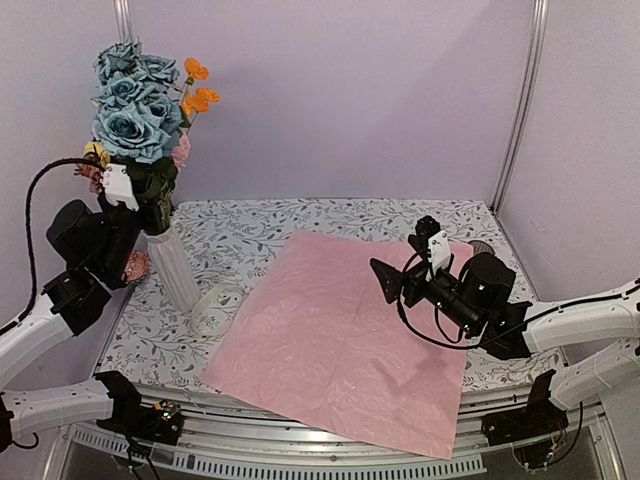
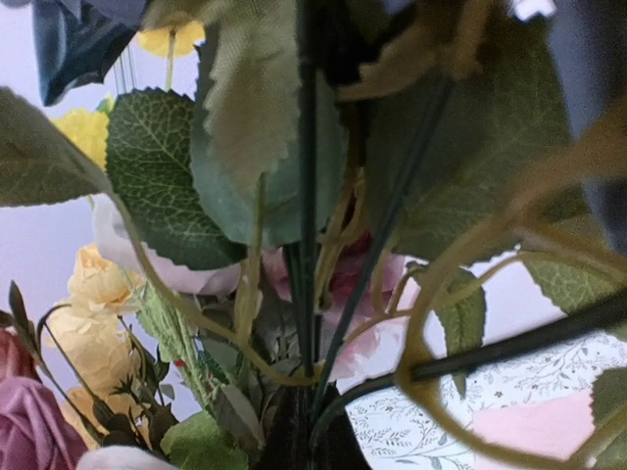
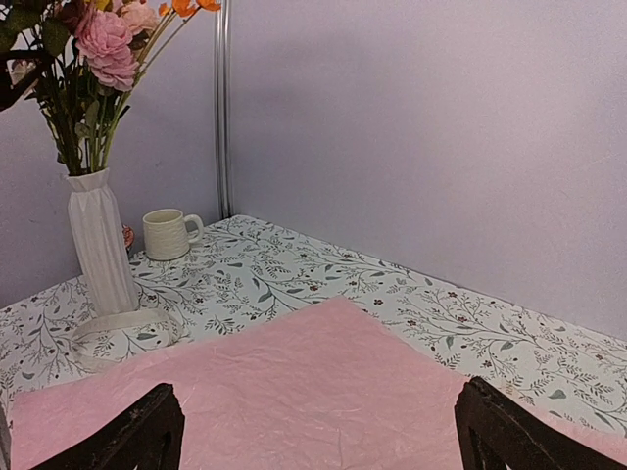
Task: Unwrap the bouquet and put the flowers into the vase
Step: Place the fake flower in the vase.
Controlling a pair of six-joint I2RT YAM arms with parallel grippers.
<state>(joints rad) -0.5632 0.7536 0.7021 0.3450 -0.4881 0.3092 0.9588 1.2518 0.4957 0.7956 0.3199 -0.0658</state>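
- From the top view, the flowers (image 1: 135, 110) stood in the vase (image 1: 175, 265) at the far left of the table, so the task looked close to finished
- The left gripper (image 1: 152, 208) sat among the stems just above the vase neck, its fingers pressed together; whether a stem was caught between them I could not tell
- The right gripper (image 1: 405, 258) hovered over the far right part of the pink wrapping paper (image 1: 340, 340), fingers spread wide and holding nothing
- Counted here: one vase, one flat sheet of paper, one cream ribbon (image 1: 215, 305) lying loose just right of the vase foot, at least four blue roses, two or three orange blooms
- The left wrist view was filled with green stems (image 2: 309, 245) and leaves (the black fingertips showing among them at the bottom centre), with a corner of the paper (image 2: 529, 426) below at the right
- The right wrist view showed the vase (image 3: 103, 255) upright at the left, one cream mug (image 3: 167, 233) beyond it, the ribbon (image 3: 122, 328) at its foot, and both fingers of the right gripper (image 3: 323, 436) far apart over the paper (image 3: 294, 382)
- To end the step well, I judged the left arm should let go gently and back off sideways, clear of the leaves, since the tall top-heavy bunch could tip the narrow vase
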